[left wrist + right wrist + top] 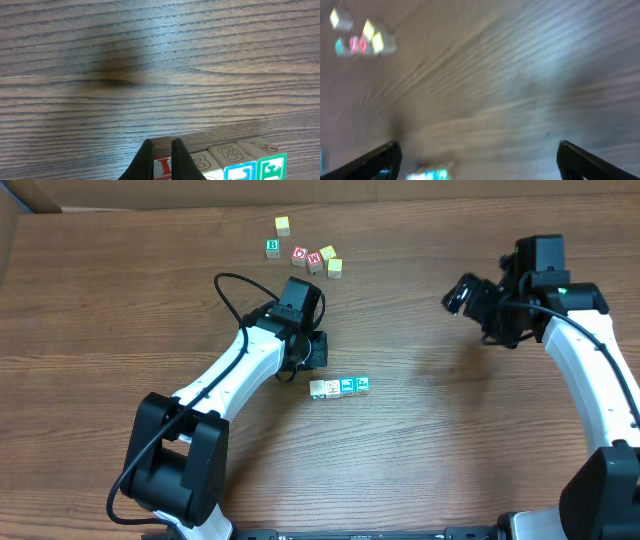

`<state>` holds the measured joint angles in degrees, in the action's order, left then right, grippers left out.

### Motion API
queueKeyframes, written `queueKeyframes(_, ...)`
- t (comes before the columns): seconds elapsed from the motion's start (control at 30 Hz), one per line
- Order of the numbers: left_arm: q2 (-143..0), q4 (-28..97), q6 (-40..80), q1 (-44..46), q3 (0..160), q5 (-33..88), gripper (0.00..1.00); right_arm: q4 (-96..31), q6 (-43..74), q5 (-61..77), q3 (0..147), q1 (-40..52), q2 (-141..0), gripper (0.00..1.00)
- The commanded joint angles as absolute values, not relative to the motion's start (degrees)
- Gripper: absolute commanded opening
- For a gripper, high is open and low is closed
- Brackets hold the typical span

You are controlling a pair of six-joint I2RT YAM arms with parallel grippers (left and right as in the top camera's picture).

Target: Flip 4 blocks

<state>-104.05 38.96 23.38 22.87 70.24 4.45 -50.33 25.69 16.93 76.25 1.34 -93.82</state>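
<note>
Seemingly the flipping is mid-way. The left gripper [162, 146] hangs pinched shut and empty over the brown wood-grain table [450, 430], just beside the near end of the row of four small pale wooden letter blocks [340, 386]. I'd guess it must next move to the left end of the row. The right gripper [462, 296] moves in wide open, well apart. A loose cluster of similar blocks [305, 252] lies farther back.

Even bright light, soft shadows, glare on wood, right wrist view motion-blurred
</note>
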Motion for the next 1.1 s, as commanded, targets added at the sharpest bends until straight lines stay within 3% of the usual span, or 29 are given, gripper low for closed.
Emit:
queueKeyframes(0.0, -104.7, 38.7, 21.8, 23.0, 70.1, 3.9, 0.07, -51.1, 24.3, 22.4, 74.1, 3.9, -93.6, 0.75)
queueKeyframes(0.03, -104.7, 38.7, 21.8, 23.0, 70.1, 3.9, 0.07, -51.1, 24.1, 22.1, 73.0, 4.9, -93.6, 0.64)
queueKeyframes(0.1, -104.7, 38.7, 21.8, 23.0, 70.1, 3.9, 0.08, -50.6, 24.1, 21.5, 70.5, 7.3, -93.6, 0.24)
queueKeyframes(0.17, -104.7, 38.7, 21.8, 23.0, 70.1, 3.9, 0.08, -48.7, 24.2, 20.7, 67.6, 10.0, -93.6, 0.04)
queueKeyframes(0.43, -104.7, 41.1, 22.4, 22.7, 70.1, 0.2, 0.09, -35.7, 33.9, 10.8, 57.2, 20.5, -93.7, 0.04)
queueKeyframes(0.63, -104.7, 44.6, 23.3, 21.9, 70.1, -3.2, 0.04, -27.6, 40.8, 0.0, 52.5, 25.7, -93.7, 0.04)
queueKeyframes(0.87, -104.7, 48.0, 23.3, 21.8, 68.6, -1.4, 0.04, -22.8, 42.0, -2.3, 50.7, 26.5, -94.4, 0.04)
queueKeyframes(1.07, -104.7, 43.7, 23.3, 21.8, 64.1, 1.2, 0.04, -20.8, 42.0, -2.3, 50.7, 26.5, -96.9, 0.04)
